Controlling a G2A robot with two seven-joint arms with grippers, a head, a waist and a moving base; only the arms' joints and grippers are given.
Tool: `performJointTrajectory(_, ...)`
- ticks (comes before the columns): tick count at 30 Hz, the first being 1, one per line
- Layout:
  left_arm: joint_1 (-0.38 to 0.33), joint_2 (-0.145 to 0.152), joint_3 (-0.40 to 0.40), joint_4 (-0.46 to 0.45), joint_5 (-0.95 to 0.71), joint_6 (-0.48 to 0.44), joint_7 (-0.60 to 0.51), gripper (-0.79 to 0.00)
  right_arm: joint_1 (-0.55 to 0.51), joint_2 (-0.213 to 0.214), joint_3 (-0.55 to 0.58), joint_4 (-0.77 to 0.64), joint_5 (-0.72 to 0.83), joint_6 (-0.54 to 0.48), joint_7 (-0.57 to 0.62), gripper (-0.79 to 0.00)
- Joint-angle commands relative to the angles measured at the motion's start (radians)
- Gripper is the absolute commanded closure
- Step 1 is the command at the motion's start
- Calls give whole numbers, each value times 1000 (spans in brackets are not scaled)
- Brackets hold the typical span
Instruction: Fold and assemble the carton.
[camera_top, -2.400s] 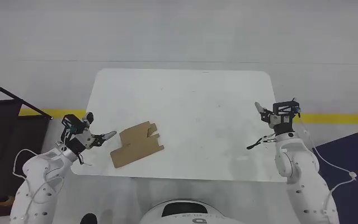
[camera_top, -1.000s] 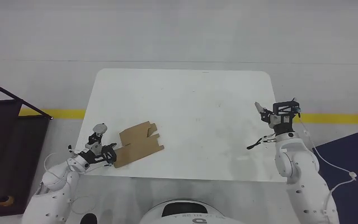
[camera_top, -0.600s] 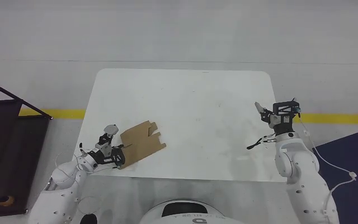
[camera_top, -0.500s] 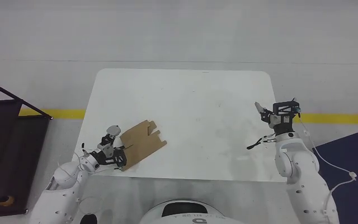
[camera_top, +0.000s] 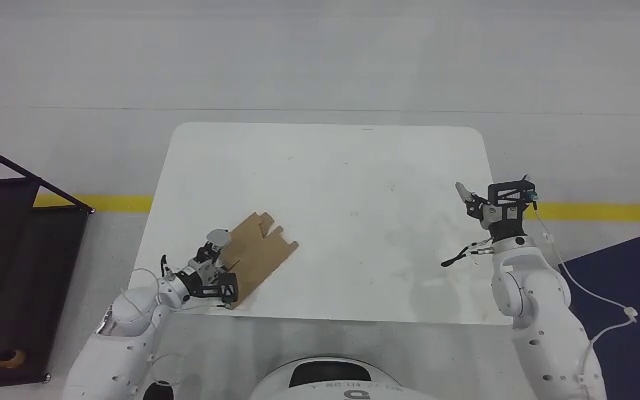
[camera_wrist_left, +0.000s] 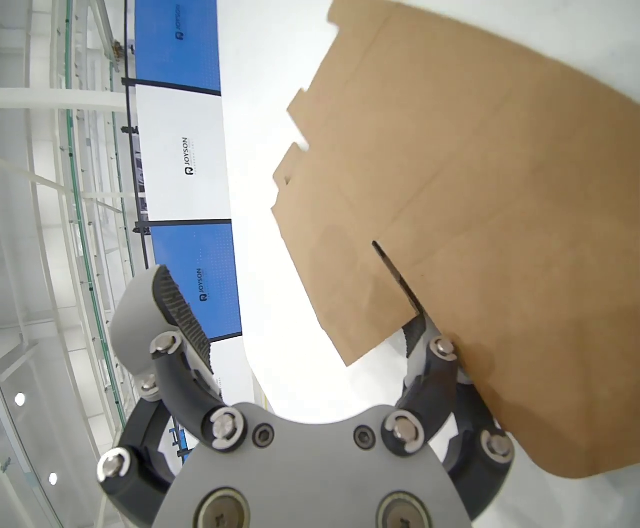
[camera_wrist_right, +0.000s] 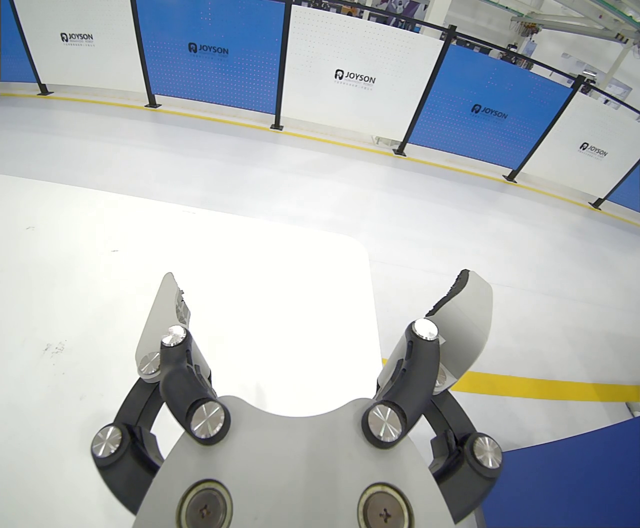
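In a hall ringed by blue and white fence panels (camera_wrist_right: 345, 95), over a pale grey floor (camera_top: 320, 60) crossed by a yellow line (camera_top: 590, 211), a white counter (camera_top: 380, 200) with rounded corners and a lightly scuffed, matte top carries one carton (camera_top: 258, 250). The carton is a flat blank of plain brown cardboard lying near the counter's front-left corner. Its long axis runs diagonally from that corner toward the counter's middle. The end with notched, stepped flaps points toward the far edge. A slit is cut into the end nearest the front edge, dividing two flaps.

The left arm's jaws sit at that near end, spread wide and clamped on nothing. One ribbed black finger pad (camera_wrist_left: 182, 310) stands clear of the cardboard. The other finger (camera_wrist_left: 432, 360) touches the carton's edge beside the slit and is partly hidden behind the cardboard.

At the counter's right edge, well apart from the carton, the right arm's jaws also gape wide and hold nothing. Their grey fingers (camera_wrist_right: 472, 310) are faced with dark textured pads.
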Motion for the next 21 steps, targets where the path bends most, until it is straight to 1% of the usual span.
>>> performJointTrajectory(1, -4, 0, 13, -3, 10, -5, -7, -785, 0, 0, 0, 0, 0, 0, 0, -785)
performJointTrajectory(8, -13, 0, 33, -14, 24, -8, -39, -785, 0, 0, 0, 0, 0, 0, 0, -785)
performJointTrajectory(9, -13, 0, 35, -16, 24, -8, -42, -770, 0, 0, 0, 0, 0, 0, 0, -785)
performJointTrajectory(10, -13, 1, 35, -17, 23, -7, -45, -733, 0, 0, 0, 0, 0, 0, 0, -785)
performJointTrajectory(11, -13, 1, 37, -17, 22, -7, -48, -668, 0, 0, 0, 0, 0, 0, 0, -785)
performJointTrajectory(14, -16, 0, 44, -15, 17, 2, -58, -379, 0, 0, 0, 0, 0, 0, 0, -785)
performJointTrajectory(16, -18, 0, 49, -12, 13, 5, -61, -292, 0, 0, 0, 0, 0, 0, 0, -785)
performJointTrajectory(17, -19, 0, 53, -11, 12, 7, -61, -219, 0, 0, 0, 0, 0, 0, 0, -785)
performJointTrajectory(18, -20, 0, 56, -9, 12, 8, -62, -169, 0, 0, 0, 0, 0, 0, 0, -785)
performJointTrajectory(20, -24, 0, 61, -6, 12, 9, -63, 0, 0, 0, 0, 0, 0, 0, 0, -785)
performJointTrajectory(21, -25, 0, 63, -4, 13, 10, -64, 0, 0, 0, 0, 0, 0, 0, 0, -785)
